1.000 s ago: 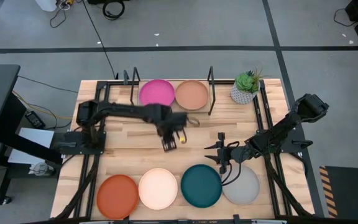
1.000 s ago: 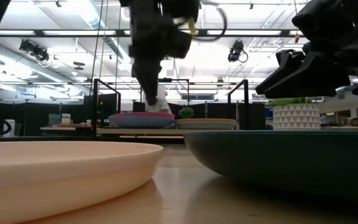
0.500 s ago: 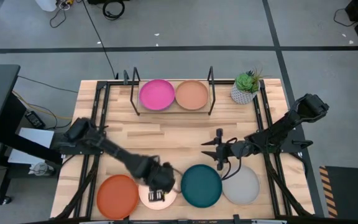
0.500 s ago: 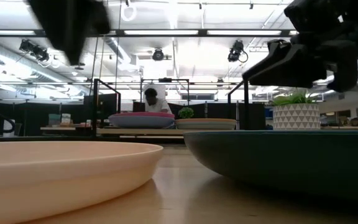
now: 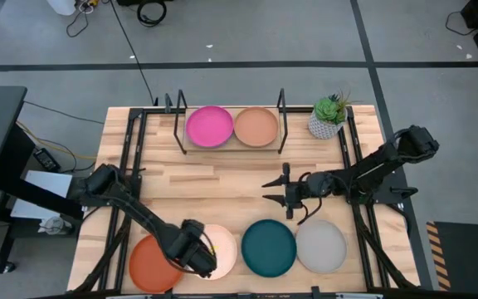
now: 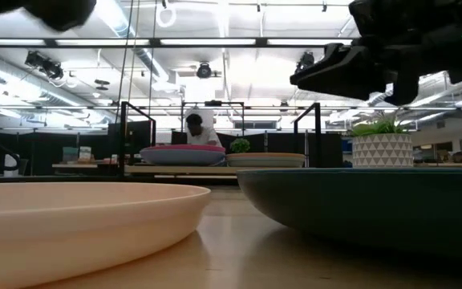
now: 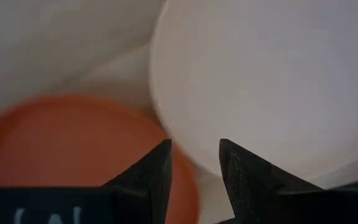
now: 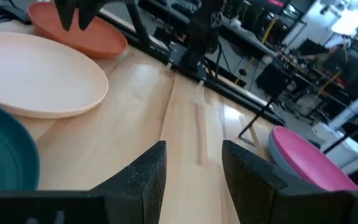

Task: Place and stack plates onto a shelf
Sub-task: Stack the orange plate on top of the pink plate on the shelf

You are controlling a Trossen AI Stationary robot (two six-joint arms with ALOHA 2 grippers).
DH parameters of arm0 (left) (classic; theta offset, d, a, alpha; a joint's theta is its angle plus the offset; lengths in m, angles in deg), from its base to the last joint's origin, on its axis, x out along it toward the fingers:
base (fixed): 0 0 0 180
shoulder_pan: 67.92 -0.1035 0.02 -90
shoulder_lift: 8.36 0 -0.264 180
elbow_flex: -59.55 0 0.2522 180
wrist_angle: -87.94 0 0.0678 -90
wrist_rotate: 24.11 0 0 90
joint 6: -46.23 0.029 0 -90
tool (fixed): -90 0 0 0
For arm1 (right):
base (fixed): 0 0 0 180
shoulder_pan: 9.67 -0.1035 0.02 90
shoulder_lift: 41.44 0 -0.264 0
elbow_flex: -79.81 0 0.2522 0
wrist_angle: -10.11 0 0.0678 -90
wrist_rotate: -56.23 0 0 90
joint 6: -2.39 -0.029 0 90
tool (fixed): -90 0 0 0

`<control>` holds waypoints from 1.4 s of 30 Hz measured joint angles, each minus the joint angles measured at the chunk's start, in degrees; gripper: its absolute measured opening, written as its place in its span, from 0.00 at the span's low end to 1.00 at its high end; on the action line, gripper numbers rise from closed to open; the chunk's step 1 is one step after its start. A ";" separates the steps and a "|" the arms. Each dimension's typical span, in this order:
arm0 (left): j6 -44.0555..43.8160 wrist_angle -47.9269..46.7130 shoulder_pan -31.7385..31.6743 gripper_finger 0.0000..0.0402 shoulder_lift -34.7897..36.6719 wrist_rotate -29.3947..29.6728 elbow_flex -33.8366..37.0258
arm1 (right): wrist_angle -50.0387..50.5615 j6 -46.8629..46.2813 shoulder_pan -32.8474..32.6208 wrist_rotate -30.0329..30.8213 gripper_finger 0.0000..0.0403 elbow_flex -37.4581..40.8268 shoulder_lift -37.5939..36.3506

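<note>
Cream plate (image 5: 216, 251) is sitting in the desk's (image 5: 214, 187) front row between orange plate (image 5: 154, 262) and teal plate (image 5: 268, 247). Left gripper (image 5: 199, 259) is hovering over its edge beside the orange one, fingers apart. Right gripper (image 5: 275, 191) is hanging mid-desk, fingers apart, empty. Magenta plate (image 5: 208, 126) and tan plate (image 5: 256, 127) are resting on the shelf (image 5: 231, 148).

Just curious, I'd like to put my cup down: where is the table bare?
Bare wood lies between the shelf and the front plates, left of the right gripper. The front row is crowded: orange plate, cream plate under the left gripper, teal plate, grey plate.
</note>
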 joint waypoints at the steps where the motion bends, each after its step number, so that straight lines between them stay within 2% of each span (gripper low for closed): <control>1: -2.16 0.12 0.20 0.35 -0.02 -1.55 0.81 | -0.28 0.57 0.74 -1.31 0.40 0.00 0.00; 3: -4.94 0.39 0.70 0.35 -0.02 -3.32 2.01 | -1.25 0.95 2.50 -3.73 0.40 0.01 0.00; 9: -8.97 4.21 1.08 0.35 -0.04 -3.55 3.58 | -3.27 0.72 7.53 -11.44 0.40 0.02 0.00; 13: -10.41 10.64 1.28 0.35 -0.04 -3.49 6.54 | -3.48 0.01 9.29 -15.19 0.40 0.00 0.00; 21: -11.46 11.08 1.50 0.35 -0.04 -8.00 8.71 | -3.63 -0.91 9.64 -16.46 0.40 0.01 0.00; 29: -9.54 10.32 2.27 0.32 -0.04 -8.08 9.88 | -3.22 -1.43 9.64 -16.53 0.40 0.00 0.00; 36: -6.28 3.07 2.18 0.27 -0.04 -6.83 9.88 | -3.21 -1.47 9.64 -16.65 0.40 0.00 0.00; 42: -7.05 4.42 2.18 0.26 -0.04 -8.20 9.86 | -3.21 -1.47 9.64 -16.65 0.40 0.02 0.00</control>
